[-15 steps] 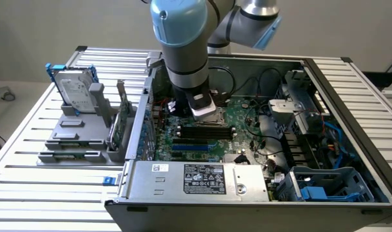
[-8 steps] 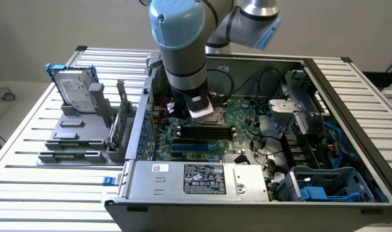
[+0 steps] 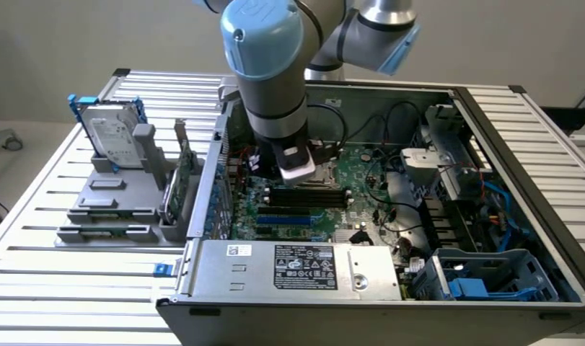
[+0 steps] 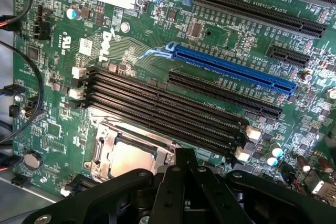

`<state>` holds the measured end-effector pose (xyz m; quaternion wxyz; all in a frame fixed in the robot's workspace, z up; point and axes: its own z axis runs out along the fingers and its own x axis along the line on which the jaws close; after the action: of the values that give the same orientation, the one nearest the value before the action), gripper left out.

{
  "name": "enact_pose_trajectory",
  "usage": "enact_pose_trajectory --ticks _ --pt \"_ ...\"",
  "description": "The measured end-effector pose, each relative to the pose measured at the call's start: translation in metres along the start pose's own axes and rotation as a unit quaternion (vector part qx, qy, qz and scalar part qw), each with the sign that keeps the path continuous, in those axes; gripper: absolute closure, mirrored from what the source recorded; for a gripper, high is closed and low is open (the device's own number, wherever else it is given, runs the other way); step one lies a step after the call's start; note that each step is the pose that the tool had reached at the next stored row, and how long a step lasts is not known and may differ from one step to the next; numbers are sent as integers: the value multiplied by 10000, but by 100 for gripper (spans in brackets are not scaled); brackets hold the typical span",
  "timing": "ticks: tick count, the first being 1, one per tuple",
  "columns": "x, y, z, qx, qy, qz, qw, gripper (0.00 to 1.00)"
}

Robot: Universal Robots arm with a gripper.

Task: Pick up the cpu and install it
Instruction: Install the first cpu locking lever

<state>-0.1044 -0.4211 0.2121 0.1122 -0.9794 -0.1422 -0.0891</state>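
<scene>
Inside the metal socket frame [image 4: 107, 148] the pale silvery square cpu [image 4: 131, 157] lies seated; the black tool [image 4: 181, 174] hovers above, fingers together.

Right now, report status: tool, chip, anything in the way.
Tool shut, low over the green board inside the case. Silvery chip lying in its socket, just ahead of the tool. Black memory slots alongside; nothing over the chip.
</scene>
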Motion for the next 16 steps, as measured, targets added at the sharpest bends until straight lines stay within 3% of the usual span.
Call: enact_pose_trajectory --ticks 8,12,16 --pt "-18 -5 51 38 20 63 10000 89" --pt "-27 -8 69 63 8 71 10000 89" --pt "-28 -19 89 70 -3 76 9999 89"
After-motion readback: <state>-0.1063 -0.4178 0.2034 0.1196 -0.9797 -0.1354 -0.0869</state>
